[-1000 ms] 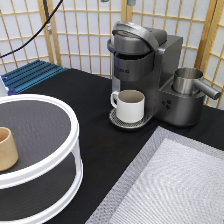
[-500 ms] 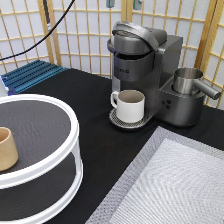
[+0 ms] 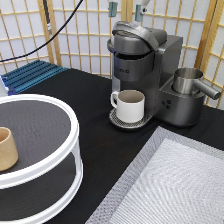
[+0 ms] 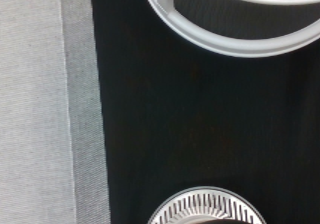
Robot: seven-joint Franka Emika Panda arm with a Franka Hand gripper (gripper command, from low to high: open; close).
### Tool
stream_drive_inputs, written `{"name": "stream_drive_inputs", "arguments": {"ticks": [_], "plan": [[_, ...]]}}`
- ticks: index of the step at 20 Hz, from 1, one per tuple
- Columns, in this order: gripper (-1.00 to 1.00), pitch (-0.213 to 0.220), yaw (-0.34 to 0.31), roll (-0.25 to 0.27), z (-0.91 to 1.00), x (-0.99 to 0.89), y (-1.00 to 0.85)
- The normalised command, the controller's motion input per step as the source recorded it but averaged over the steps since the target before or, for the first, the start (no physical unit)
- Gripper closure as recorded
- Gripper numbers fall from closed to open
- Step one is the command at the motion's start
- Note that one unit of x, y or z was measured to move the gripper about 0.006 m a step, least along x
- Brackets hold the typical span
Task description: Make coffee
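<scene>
The grey coffee machine (image 3: 150, 65) stands at the exterior view's top centre with its lid down. A white handled mug (image 3: 130, 105) sits on the machine's round drip tray (image 3: 118, 121), under the spout. Part of that drip tray's grille (image 4: 203, 209) shows in the wrist view, which looks straight down on the black table from high up. The coffee is out of view. The gripper's fingertips show at the exterior view's top edge.
A white two-tier round stand (image 3: 47, 160), whose rim (image 4: 239, 42) also shows in the wrist view, fills the exterior view's left with a tan handleless cup (image 3: 7, 148) on it. A grey mat (image 3: 175, 185) lies at the bottom right. A steel jug (image 3: 189, 81) sits beside the machine.
</scene>
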Motion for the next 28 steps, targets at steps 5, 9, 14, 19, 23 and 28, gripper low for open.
{"name": "stream_drive_inputs", "arguments": {"ticks": [5, 9, 14, 19, 23, 28], "plan": [[-1.00, 0.009, -0.060, -0.097, -0.47, 0.21, 0.00], [-1.00, 0.000, -0.073, -0.097, -0.93, 0.34, -0.03], [-1.00, 0.019, -0.086, -0.165, -0.93, 0.60, 0.24], [-1.00, 0.010, -0.068, -0.179, -0.95, 0.30, 0.36], [-1.00, 0.059, -0.057, -0.157, -0.40, 0.04, 0.27], [-1.00, 0.095, -0.026, -0.097, 0.23, 0.07, 0.11]]}}
